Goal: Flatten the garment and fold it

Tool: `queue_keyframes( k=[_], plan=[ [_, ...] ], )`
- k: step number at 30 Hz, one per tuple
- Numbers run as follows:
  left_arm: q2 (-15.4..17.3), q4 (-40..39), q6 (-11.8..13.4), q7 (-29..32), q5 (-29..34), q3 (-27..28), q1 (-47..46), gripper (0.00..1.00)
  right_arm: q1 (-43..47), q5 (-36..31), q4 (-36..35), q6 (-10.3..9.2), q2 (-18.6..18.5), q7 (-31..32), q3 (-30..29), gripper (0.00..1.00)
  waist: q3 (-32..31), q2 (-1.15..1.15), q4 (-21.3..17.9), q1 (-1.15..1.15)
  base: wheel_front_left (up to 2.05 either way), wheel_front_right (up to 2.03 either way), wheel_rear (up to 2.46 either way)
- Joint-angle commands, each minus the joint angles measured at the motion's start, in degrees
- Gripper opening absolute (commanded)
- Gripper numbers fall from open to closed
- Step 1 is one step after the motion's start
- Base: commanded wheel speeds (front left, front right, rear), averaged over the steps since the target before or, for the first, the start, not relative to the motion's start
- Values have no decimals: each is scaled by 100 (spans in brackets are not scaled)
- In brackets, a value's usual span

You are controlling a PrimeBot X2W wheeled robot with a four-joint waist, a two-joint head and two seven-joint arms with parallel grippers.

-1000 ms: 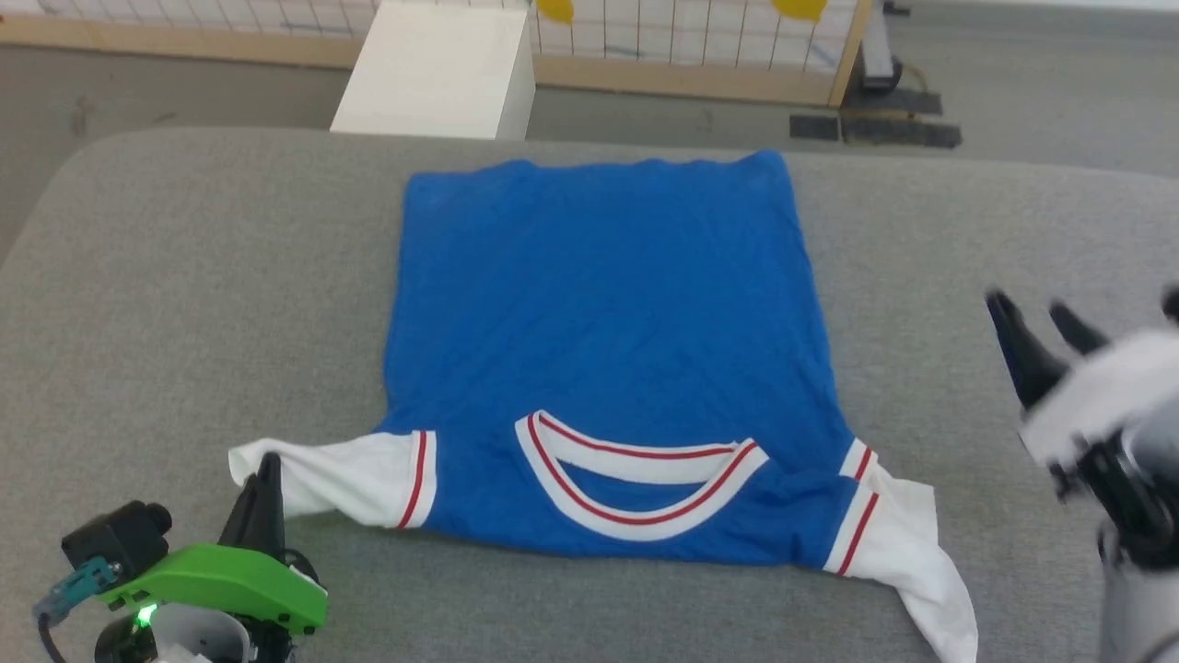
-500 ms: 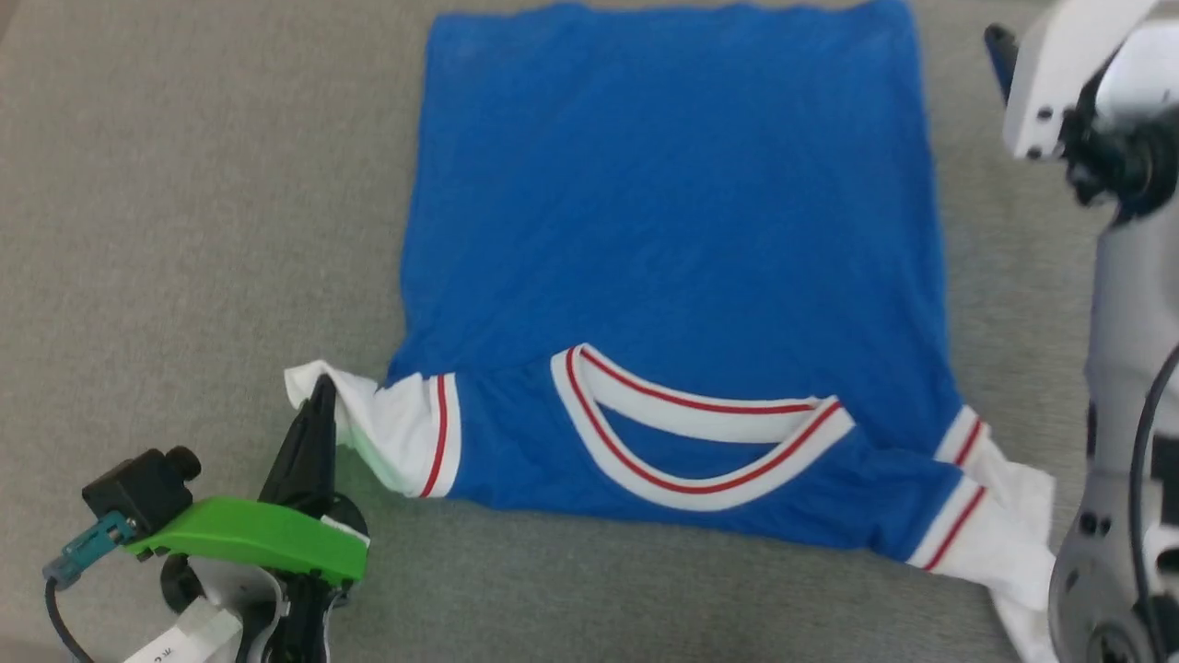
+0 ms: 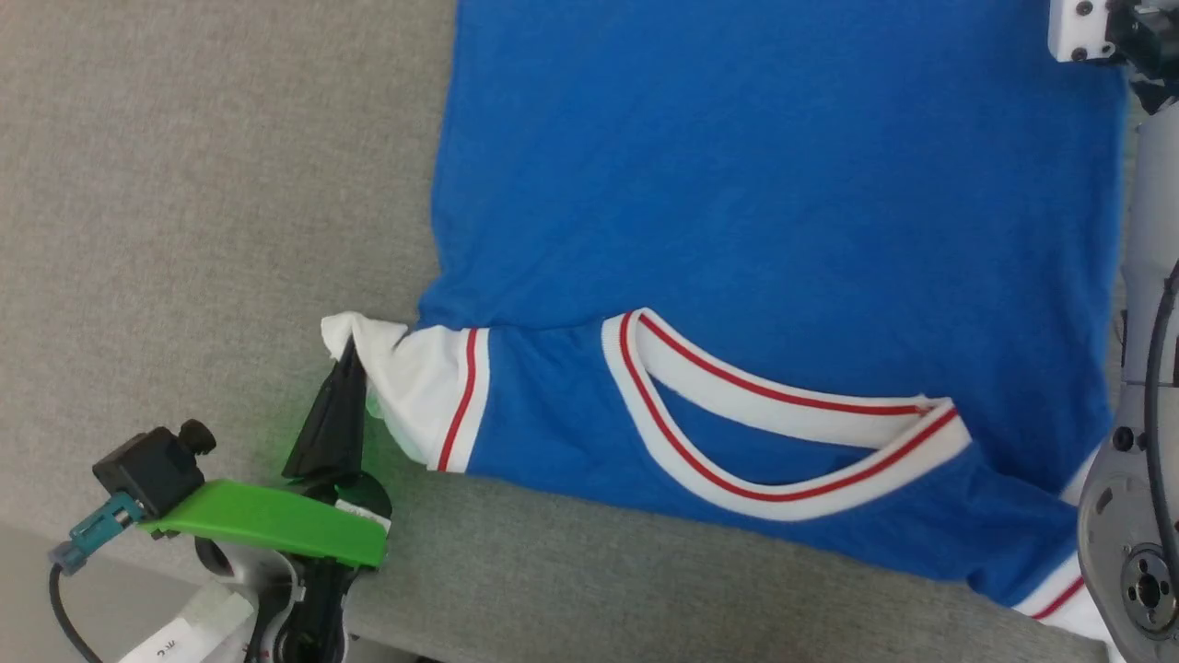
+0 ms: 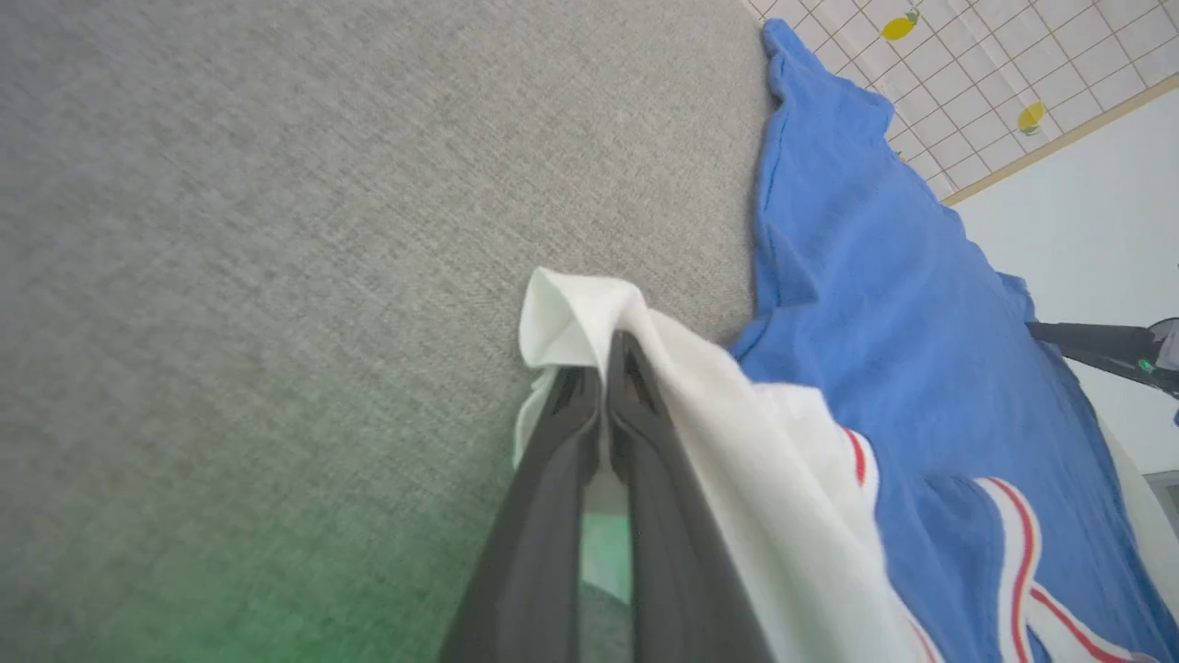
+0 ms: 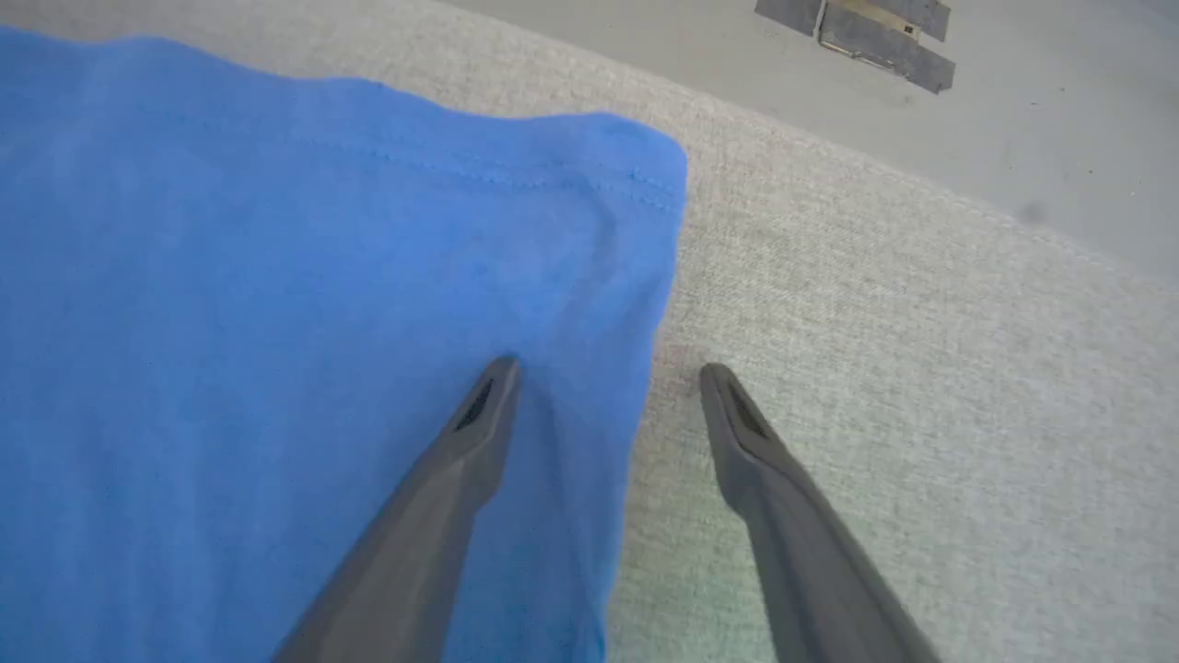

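left gripper (image 4: 612, 348): clenched on sleeve (image 4: 571, 304), lower left of the frame (now bunched toward shirt (image 3: 783, 184))
right gripper (image 5: 609, 366): released, newly straddling hem (image 5: 645, 157) side edge
task: fold starting

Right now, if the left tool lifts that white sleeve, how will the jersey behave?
Likely floppy: the white sleeve bunches and drapes over the shut left tool. Probably light and thin: the jersey lies flat with soft wrinkles. It may drag on the woven grey surface rather than slide.
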Motion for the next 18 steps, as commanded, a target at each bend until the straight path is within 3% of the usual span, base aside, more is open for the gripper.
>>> queue_keyframes(
  k=[1,4,5,7,14,18],
  plan=[
    [-43,57,-41,-28,-66,-2,-61,0,-9,-18,60,-8,2,-18,3,100,241,0,210,-1,0,0,0],
    [-55,154,-78,-53,-64,-25,-70,0,20,26,219,-8,7,51,43,100,230,0,165,-1,0,0,0],
    [-50,183,-86,-56,-55,-33,-77,0,24,38,261,-8,-2,103,28,40,213,0,145,-1,0,0,0],
    [-27,233,-96,-85,-20,-31,-101,0,-25,147,306,-8,-66,149,83,0,77,0,43,-1,0,0,0],
    [126,286,18,-90,119,15,-7,0,-62,992,56,-8,-198,-565,304,0,-602,0,-298,-1,0,0,0],
    [193,273,157,-59,195,21,137,0,514,1735,-461,-8,-613,-775,802,0,-1160,0,-576,-1,0,0,0]
  ],
)
